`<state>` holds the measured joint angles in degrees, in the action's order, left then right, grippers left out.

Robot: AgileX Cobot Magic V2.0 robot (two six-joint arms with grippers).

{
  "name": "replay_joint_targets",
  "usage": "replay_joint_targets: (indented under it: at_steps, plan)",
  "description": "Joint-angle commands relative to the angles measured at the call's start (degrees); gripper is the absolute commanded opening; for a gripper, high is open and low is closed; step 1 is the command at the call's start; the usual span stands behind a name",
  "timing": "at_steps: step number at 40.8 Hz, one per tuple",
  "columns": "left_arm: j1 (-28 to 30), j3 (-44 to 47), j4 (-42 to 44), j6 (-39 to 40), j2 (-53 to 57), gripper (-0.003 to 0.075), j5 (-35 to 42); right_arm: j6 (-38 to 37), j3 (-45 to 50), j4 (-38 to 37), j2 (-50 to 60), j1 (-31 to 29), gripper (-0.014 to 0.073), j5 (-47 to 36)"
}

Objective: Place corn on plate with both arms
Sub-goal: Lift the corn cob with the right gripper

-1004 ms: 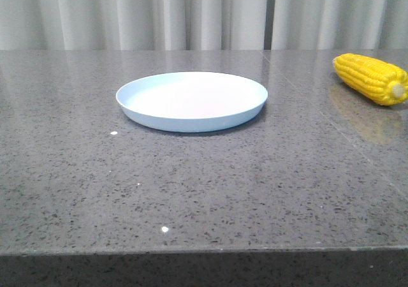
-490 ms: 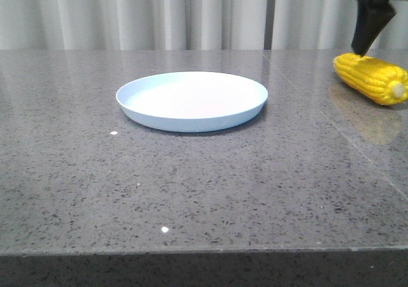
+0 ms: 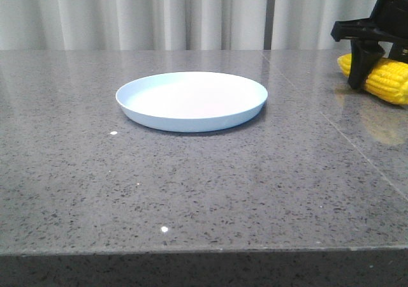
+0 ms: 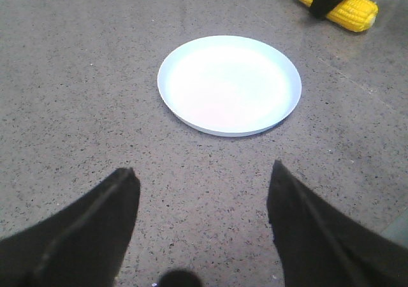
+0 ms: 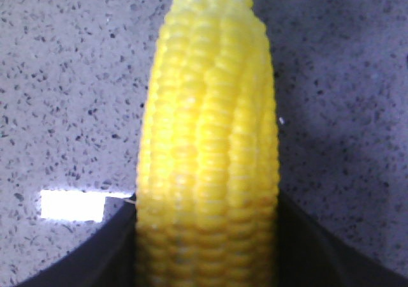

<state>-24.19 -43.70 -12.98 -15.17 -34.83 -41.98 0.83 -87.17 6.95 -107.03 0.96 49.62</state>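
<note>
The right claw [image 3: 373,76] has its dark fingers [image 3: 358,67] down on either side of the corn [image 3: 389,80], which lies on the table [image 3: 191,185]; whether they press it I cannot tell; the plate [image 3: 191,101] sits well off to its left, bare; the left claw [image 4: 201,198] hangs with fingers apart, the plate just ahead.

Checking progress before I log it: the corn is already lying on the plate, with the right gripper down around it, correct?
Not quite. The corn lies on the table, well to the right of the plate, which holds nothing, as the front view shows. The right gripper is indeed down around it.
</note>
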Motion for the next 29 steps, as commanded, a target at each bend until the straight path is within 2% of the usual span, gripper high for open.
replay_joint_targets:
  at_steps: [1, 9, 15, 22, 29]
  plan:
    - [-0.43, -1.49, -0.89, 0.15, 0.07, 0.0440, 3.70, 0.36, -1.88, 0.39, 4.33, -0.14, 0.0262, -0.90]
    - [-0.43, -1.49, -0.89, 0.15, 0.07, 0.0440, 3.70, 0.36, -1.88, 0.39, 9.72, 1.19, 0.0262, 0.11]
    - [-0.43, -1.49, -0.89, 0.15, 0.07, 0.0440, 3.70, 0.41, -1.88, 0.39, 15.16, 5.57, 0.0262, 0.58]
    - [-0.43, -1.49, -0.89, 0.15, 0.07, 0.0440, 3.70, 0.41, -1.88, 0.39, 19.54, 13.90, 0.0262, 1.36]
    - [-0.43, -1.49, -0.89, 0.15, 0.07, 0.0440, 3.70, 0.41, -1.88, 0.39, 19.42, 23.39, 0.0262, 1.34]
